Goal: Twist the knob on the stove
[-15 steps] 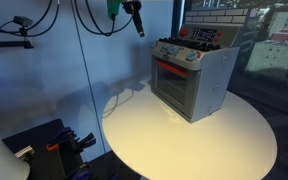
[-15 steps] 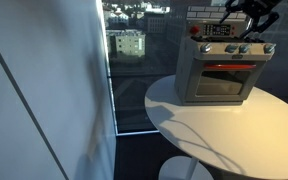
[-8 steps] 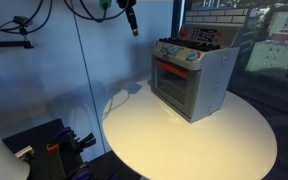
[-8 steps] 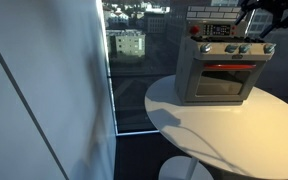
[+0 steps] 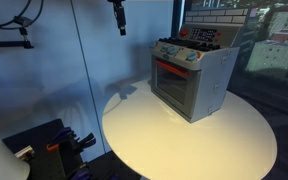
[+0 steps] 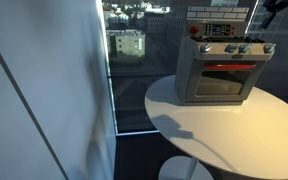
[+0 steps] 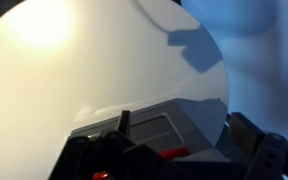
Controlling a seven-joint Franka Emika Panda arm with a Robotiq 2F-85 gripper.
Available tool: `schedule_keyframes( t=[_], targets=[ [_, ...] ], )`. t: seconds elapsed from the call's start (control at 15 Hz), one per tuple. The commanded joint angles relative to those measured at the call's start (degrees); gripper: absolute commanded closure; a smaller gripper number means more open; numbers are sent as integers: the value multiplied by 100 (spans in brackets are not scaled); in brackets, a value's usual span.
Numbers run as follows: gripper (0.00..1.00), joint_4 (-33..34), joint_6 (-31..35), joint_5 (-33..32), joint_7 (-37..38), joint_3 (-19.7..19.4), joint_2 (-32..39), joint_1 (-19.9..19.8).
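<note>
The stove [image 5: 192,78] is a small silver-grey toy oven with a red-handled glass door, standing at the far side of the round white table [image 5: 184,140]. It shows in both exterior views [image 6: 222,72]. A row of small knobs [image 5: 180,55] runs above the door [image 6: 234,48]. My gripper [image 5: 118,16] hangs high in the air, well off to the side of the stove and apart from it. It shows at the top edge of an exterior view [image 6: 276,10]. In the wrist view my gripper [image 7: 184,125] is open and empty, with the stove [image 7: 154,128] at the bottom edge.
A brick-patterned panel [image 5: 212,36] rises behind the stove. A window with a city view [image 6: 129,60] lies beyond the table. A blue wall [image 5: 54,70] and black gear [image 5: 54,145] sit beside the table. Cables [image 5: 24,15] hang at the top.
My gripper has moved farther away from the stove, sideways. The stove has not moved.
</note>
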Motion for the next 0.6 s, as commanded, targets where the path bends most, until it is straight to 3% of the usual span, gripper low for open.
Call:
schedule_keyframes(
  t=[0.0,0.53],
  targets=[
    [0,-65,-744,-201,-180,-2,-358,-96],
    [0,-153,-1744,-605,-229,13,-871,-229]
  ],
)
